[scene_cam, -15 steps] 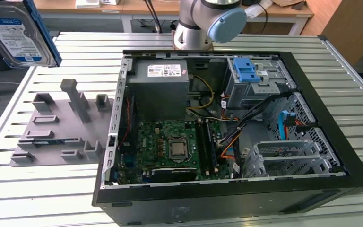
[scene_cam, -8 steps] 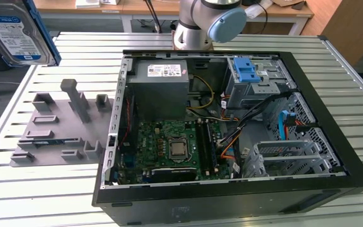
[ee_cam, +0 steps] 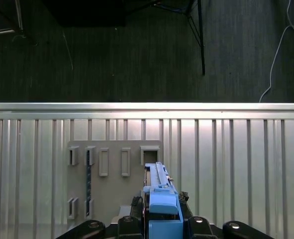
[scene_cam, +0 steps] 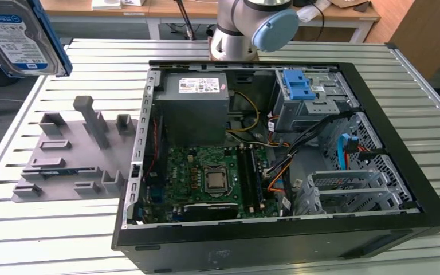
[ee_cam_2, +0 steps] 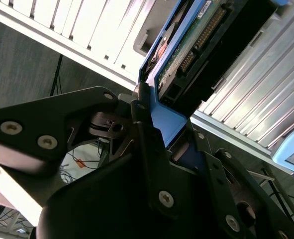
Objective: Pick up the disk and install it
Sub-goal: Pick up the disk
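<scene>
gripper [ee_cam_2: 169, 132] — closed tight on disk [ee_cam_2: 189, 42] at its blue end | disk — high at the exterior view's left, top and side cropped by frame

A slatted metal tabletop [scene_cam: 21, 229] carries an open black computer case [scene_cam: 281, 243] lying on its side. Inside, a gray power supply [scene_cam: 193, 109] sits at the far end, with the green motherboard [scene_cam: 197, 175] nearer. A blue latch [scene_cam: 299, 86] tops the drive bay at far right in the exterior view. A gray slotted fixture [scene_cam: 59, 166] lies just beside the case, on the exterior view's left.
</scene>
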You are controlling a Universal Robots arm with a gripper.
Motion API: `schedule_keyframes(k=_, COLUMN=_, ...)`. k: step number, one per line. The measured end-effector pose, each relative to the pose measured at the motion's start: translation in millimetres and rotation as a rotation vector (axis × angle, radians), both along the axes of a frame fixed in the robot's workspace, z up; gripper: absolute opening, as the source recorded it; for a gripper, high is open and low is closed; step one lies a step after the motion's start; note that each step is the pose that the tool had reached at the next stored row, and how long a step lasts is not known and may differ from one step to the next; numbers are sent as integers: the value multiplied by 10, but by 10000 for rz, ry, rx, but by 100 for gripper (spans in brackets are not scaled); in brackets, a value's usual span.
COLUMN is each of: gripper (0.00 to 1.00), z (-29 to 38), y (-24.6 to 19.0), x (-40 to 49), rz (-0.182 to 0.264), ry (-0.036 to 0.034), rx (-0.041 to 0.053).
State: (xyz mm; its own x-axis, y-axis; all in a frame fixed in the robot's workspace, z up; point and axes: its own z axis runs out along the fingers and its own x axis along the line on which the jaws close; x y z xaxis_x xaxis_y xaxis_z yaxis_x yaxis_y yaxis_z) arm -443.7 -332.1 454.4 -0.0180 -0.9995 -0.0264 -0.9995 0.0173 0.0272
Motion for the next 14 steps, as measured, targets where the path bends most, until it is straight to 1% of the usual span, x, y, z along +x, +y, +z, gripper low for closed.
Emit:
schedule_keyframes(k=9, gripper=36, z=73, y=0, x=0, rz=0, ry=0, rx=0)
schedule_keyframes(k=14, gripper=36, z=94, y=0, x=0, rz=1, ry=-2, rx=1)
